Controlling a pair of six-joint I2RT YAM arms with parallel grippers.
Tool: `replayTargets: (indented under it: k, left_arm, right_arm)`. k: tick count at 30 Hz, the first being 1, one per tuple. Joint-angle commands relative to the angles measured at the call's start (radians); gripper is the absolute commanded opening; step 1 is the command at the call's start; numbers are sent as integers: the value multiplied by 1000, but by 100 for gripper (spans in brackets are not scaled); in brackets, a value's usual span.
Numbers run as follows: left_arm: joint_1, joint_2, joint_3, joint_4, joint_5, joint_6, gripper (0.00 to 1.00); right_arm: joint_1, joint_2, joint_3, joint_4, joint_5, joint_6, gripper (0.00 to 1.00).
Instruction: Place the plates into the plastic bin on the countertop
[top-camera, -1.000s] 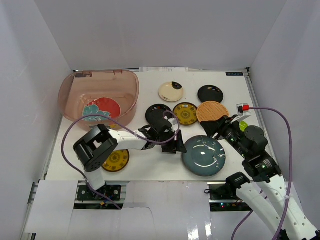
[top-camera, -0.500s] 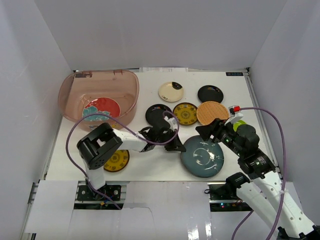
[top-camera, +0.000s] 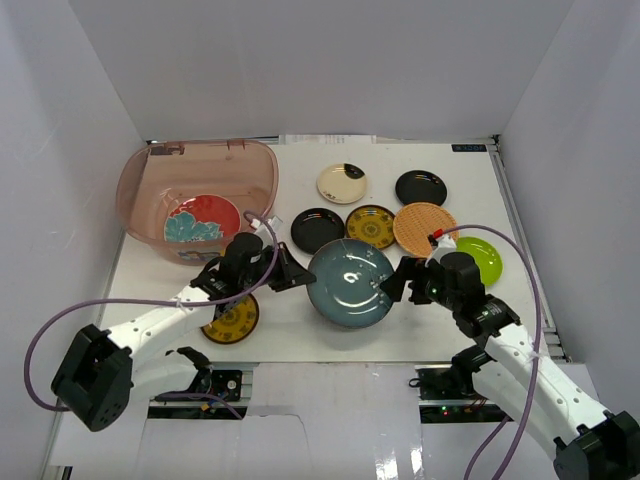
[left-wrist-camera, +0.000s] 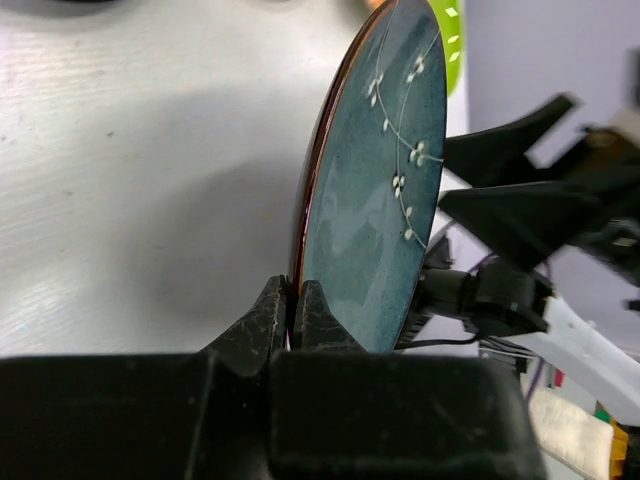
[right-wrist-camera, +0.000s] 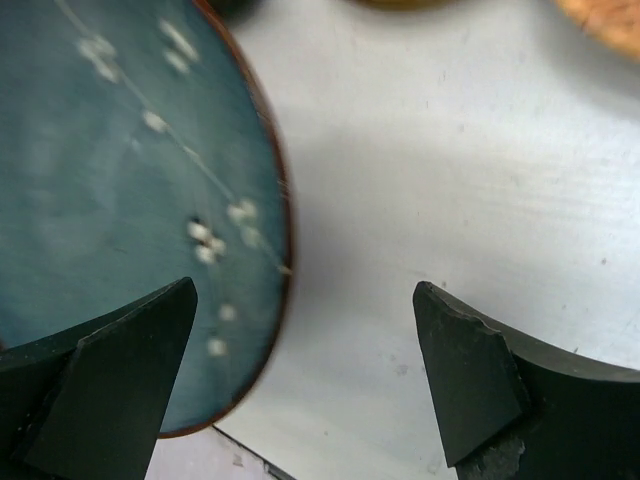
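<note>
Top external view: pinches grey-blue plate (top-camera: 349, 282) at its left rim with left end effector (top-camera: 290, 272), apparently raised off surface (top-camera: 300, 330); holds right end effector (top-camera: 398, 283) spread wide, empty, just beside right rim. Finds plastic bin (top-camera: 262, 190) far-left of plate, nearer left arm.

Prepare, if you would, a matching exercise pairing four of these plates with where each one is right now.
Things:
1. large grey-blue round plate
2. red-and-teal round plate
3. lime green round plate
4. cream round plate

Places:
A. inside the translucent pinkish plastic bin
B. at the far side, left of a glossy black round plate
C. rim pinched in the left claw
D. right of the orange woven-look round plate

Pairs: 1-C, 2-A, 3-D, 4-B
</note>
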Motion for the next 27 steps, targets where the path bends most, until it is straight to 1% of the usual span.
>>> replayTargets:
  k: [1, 3, 4, 5, 6, 7, 8, 9, 10, 11, 12, 13, 14, 15, 16, 18, 19, 20, 21, 22, 24, 26, 27]
  left_arm:
    - [25, -99, 29, 109, 129, -61, 0]
    - [39, -108, 54, 98, 151, -57, 0]
    - [41, -111, 63, 84, 155, -54, 0]
    - [44, -113, 83, 77, 157, -47, 0]
    - [44, -116, 92, 68, 157, -43, 0]
    - [45, -122, 101, 54, 158, -35, 0]
    - [49, -128, 112, 45, 158, -32, 0]
    - [52, -131, 133, 29, 146, -28, 0]
    - [53, -145, 147, -4, 137, -15, 0]
    - [53, -153, 159, -18, 128, -9, 0]
    - [58, -166, 178, -21, 126, -3, 0]
    - [58, -166, 186, -22, 129, -3, 0]
    - [62, -177, 193, -50, 135, 2, 0]
    - [62, -182, 199, -57, 140, 0, 0]
    - [65, -186, 213, -70, 146, 0, 2]
    - [68, -191, 232, -89, 155, 5, 19]
    - [72, -189, 238, -100, 164, 8, 30]
    - [72, -188, 244, -112, 168, 15, 47]
    - [73, -189, 256, -130, 168, 22, 52]
    - [75, -189, 259, -141, 166, 28, 55]
    - [78, -197, 267, -156, 152, 40, 56]
    - [82, -196, 275, -167, 129, 58, 56]
    - [84, -193, 281, -189, 119, 64, 53]
  right_arm:
    - [1, 15, -46, 78, -66, 11, 95]
    - [1, 40, -69, 106, -135, 25, 96]
    - [3, 44, -73, 124, -170, 32, 99]
    - [1, 52, -80, 173, -202, 43, 94]
    - [1, 52, -84, 201, -248, 60, 80]
    - [1, 50, -93, 230, -265, 96, 72]
    - [1, 46, -98, 253, -276, 115, 59]
    - [1, 41, -104, 327, -299, 136, 39]
    - [1, 40, -110, 362, -311, 184, 34]
    - [1, 46, -118, 408, -330, 213, 32]
    - [1, 66, -135, 510, -365, 268, 31]
    - [1, 66, -138, 555, -382, 269, 29]
    - [1, 96, -138, 596, -400, 314, 21]
    - [1, 115, -133, 654, -425, 331, 8]
    - [3, 132, -118, 681, -437, 357, 8]
    - [3, 178, -91, 733, -462, 367, 8]
    - [4, 202, -49, 741, -468, 367, 8]
    - [6, 213, -26, 748, -483, 367, 8]
    - [4, 225, -5, 765, -494, 367, 8]
    - [6, 237, 18, 768, -503, 368, 8]
    - [9, 267, 81, 779, -524, 368, 8]
    - [10, 288, 123, 784, -543, 370, 8]
    - [10, 291, 132, 785, -548, 370, 8]
